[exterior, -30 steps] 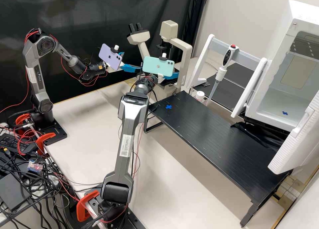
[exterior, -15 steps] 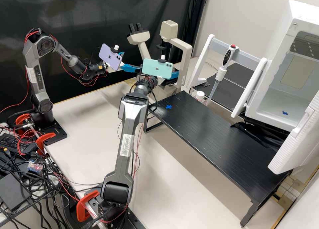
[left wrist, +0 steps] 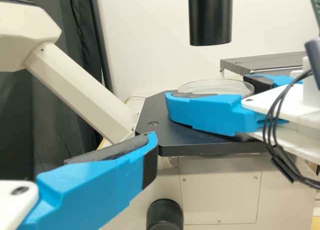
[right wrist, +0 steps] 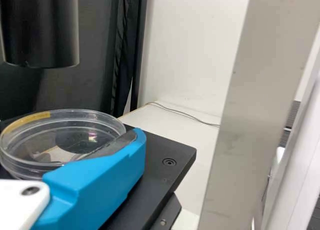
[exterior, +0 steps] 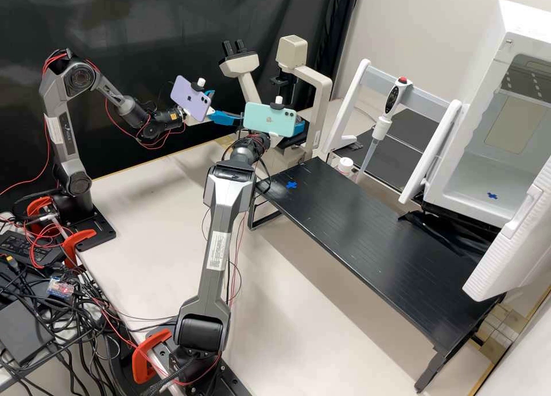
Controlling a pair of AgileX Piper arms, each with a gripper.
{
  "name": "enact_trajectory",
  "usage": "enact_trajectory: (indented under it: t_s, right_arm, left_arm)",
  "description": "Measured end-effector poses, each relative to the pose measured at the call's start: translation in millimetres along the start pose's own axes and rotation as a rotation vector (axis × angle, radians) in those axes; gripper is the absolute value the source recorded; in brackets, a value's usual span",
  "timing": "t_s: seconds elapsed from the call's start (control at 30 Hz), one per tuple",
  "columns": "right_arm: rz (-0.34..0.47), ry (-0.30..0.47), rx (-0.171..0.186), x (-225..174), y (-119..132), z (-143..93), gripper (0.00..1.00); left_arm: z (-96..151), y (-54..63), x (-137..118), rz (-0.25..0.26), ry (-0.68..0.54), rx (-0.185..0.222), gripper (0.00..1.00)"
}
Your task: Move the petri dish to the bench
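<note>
In the high view my left gripper [exterior: 225, 113] stands open beside the microscope, with nothing between its fingers; one finger of the left gripper [left wrist: 132, 160] shows close up in the left wrist view. The fingers of my right gripper [exterior: 299, 127] are partly behind its phone at the microscope. From the left wrist view, the right gripper [left wrist: 227, 94] has a finger on either side of the clear petri dish [left wrist: 212, 85], shut on it over the black stage [left wrist: 195, 142]. In the right wrist view the petri dish [right wrist: 65, 135] lies level against a finger of the right gripper [right wrist: 125, 157].
The microscope's upright column [exterior: 319, 106] stands right beside the right gripper, and its black lens barrel [left wrist: 211, 15] hangs above the dish. A black raised bench [exterior: 367, 235] with a blue cross runs right. Beyond are a pipette on a stand [exterior: 381, 123] and a white open cabinet [exterior: 479, 181].
In the high view the right gripper's phone and wrist have shifted slightly left and down, away from the microscope column. The left arm has kept still.
</note>
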Motion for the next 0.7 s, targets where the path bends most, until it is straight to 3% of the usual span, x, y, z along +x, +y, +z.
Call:
enact_trajectory:
  t_s: [0.3,0.47,0.7]
  right_arm:
    - [-0.002,-0.008,0.013,0.0,-0.2,0.7,0.00]
    - [-0.003,-0.008,-0.015,0.0,-0.2,0.7,0.00]
    - [-0.002,-0.014,-0.018,-1.4,-1.4,4.3,0.00]
  left_arm:
    - [0.0,0.0,0.0,0.000,0.000,0.000,1.00]
    - [0.0,0.0,0.0,0.000,0.000,0.000,1.00]
    - [0.0,0.0,0.0,0.000,0.000,0.000,1.00]
